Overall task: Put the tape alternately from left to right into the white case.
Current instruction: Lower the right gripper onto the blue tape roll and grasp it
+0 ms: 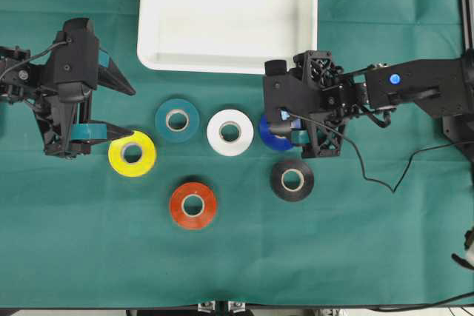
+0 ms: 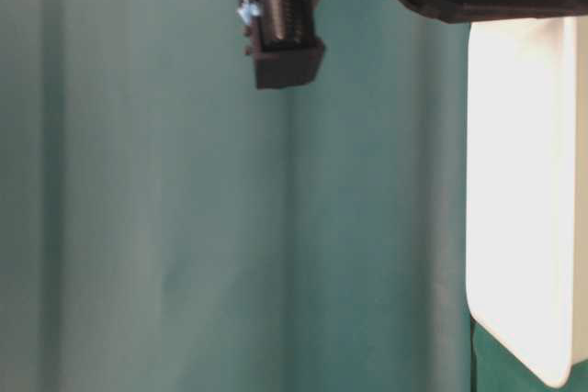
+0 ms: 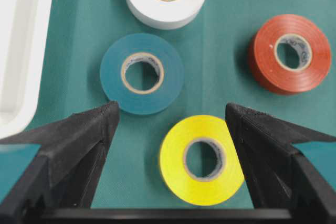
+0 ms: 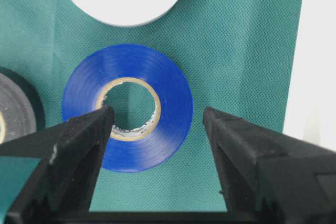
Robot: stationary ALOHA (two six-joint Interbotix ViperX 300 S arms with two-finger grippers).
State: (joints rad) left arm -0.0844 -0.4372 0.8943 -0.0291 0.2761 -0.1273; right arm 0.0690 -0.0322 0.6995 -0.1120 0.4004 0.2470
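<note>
Black fingers (image 4: 79, 145) of the right hand (image 4: 157, 119) are seen spread apart over the blue roll (image 4: 173, 98), nothing being gripped. Beside it, the white roll (image 1: 230, 132) and black roll (image 1: 292, 179) are laid flat on the green-covered bench (image 1: 370, 249). To the left, the left hand (image 3: 170, 114) is held wide apart and empty just beside the yellow roll (image 3: 202, 159), with the teal roll (image 3: 142, 73) and orange-red roll (image 3: 289, 53) near. No roll is found in the white case (image 1: 227, 12).
</note>
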